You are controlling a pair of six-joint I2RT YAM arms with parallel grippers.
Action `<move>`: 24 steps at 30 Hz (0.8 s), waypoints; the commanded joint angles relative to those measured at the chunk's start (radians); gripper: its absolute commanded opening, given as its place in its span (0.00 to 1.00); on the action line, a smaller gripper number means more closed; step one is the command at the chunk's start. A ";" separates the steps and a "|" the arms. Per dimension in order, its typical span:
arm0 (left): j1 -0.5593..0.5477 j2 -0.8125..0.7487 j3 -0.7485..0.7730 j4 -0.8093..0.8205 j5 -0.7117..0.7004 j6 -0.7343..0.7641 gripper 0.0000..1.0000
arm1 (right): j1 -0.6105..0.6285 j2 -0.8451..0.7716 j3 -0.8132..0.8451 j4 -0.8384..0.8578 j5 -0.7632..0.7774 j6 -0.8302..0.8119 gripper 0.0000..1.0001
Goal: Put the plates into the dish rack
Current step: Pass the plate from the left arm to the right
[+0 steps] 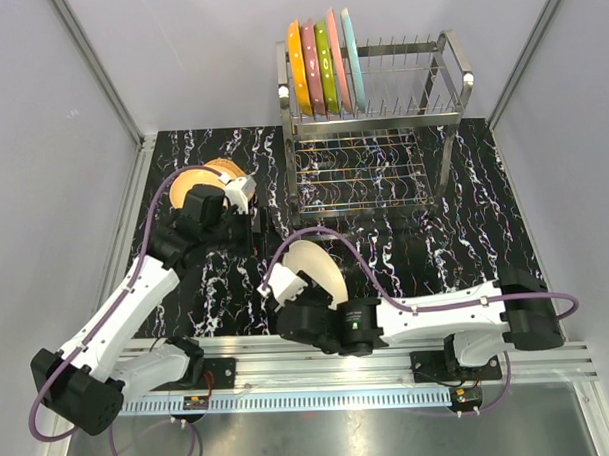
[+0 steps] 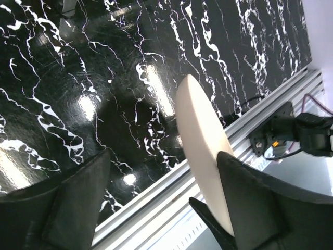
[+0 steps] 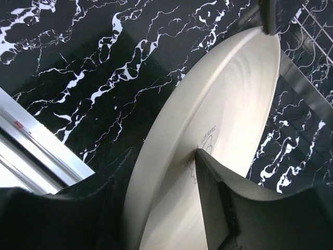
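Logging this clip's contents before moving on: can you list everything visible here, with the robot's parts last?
shiny steel wire dish rack: one, silver, far side of the table.
round racked plates: five, dotted orange, pink, dotted lime-green, pink, light blue; upright at the rack's left end.
round cream plate: one, held on edge over the table's near middle.
stacked plates: count unclear, tan, left part of the table, partly hidden.
black marble-patterned table: one.
left gripper: open, empty.
right gripper: closed on the cream plate's rim.
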 commanded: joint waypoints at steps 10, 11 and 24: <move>0.006 -0.092 0.042 0.255 0.021 -0.111 0.99 | -0.022 -0.288 -0.144 0.214 -0.255 0.066 0.10; 0.006 -0.092 0.036 0.267 0.030 -0.117 0.99 | -0.024 -0.309 -0.155 0.223 -0.276 0.068 0.10; 0.006 -0.201 -0.237 0.756 0.338 -0.178 0.99 | -0.051 -0.469 -0.283 0.398 -0.481 0.115 0.12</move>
